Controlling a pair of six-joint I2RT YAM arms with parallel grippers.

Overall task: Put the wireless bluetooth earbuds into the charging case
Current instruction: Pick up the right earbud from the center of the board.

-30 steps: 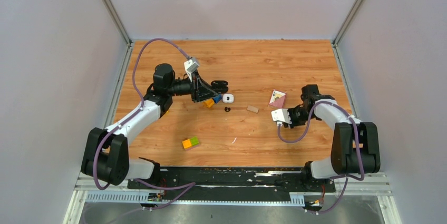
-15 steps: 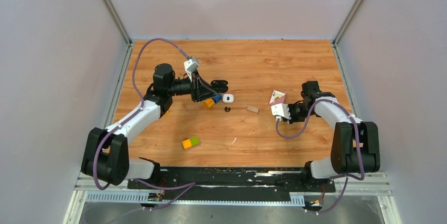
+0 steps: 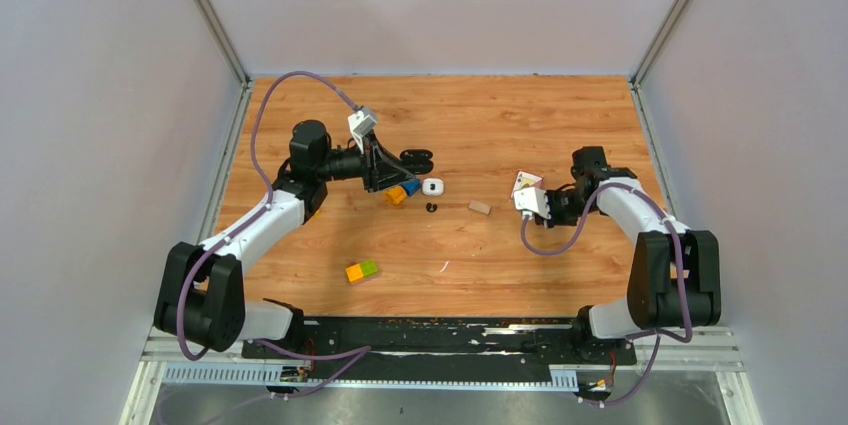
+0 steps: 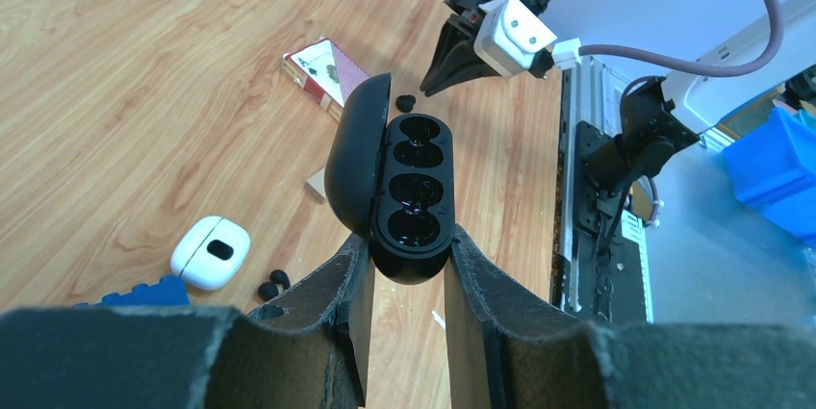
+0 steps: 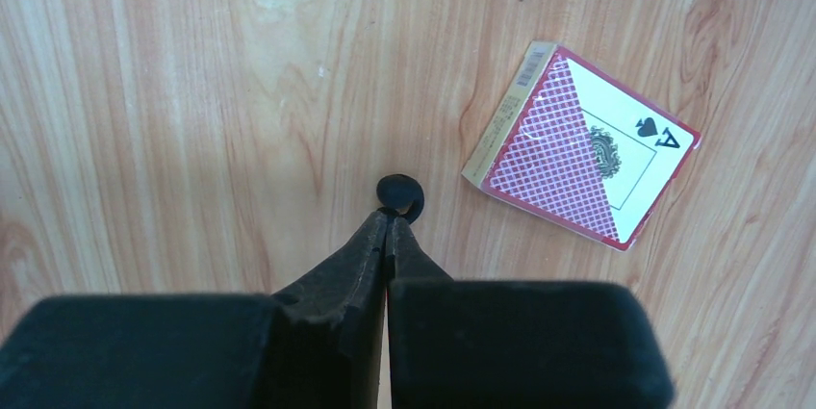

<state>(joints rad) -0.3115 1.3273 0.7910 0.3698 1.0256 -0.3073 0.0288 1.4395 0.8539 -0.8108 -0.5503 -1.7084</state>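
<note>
Light wood of the table [image 3: 500,115] filled all three views, with grey walls around it. Your left gripper [image 4: 408,253] was clamped on the lower end of the black charging case [image 4: 414,188]. It held the case clear of the wood, lid swung open to one side and both sockets empty. Your right gripper [image 5: 388,226] had its fingers pressed together with no gap, pointing down at the boards. Their tips were just short of a black earbud [image 5: 400,194] lying just beside the card pack [image 5: 585,144]. Near the middle of the table lay a white case [image 4: 211,252], with two small black pieces [image 4: 273,284] just beside it.
</note>
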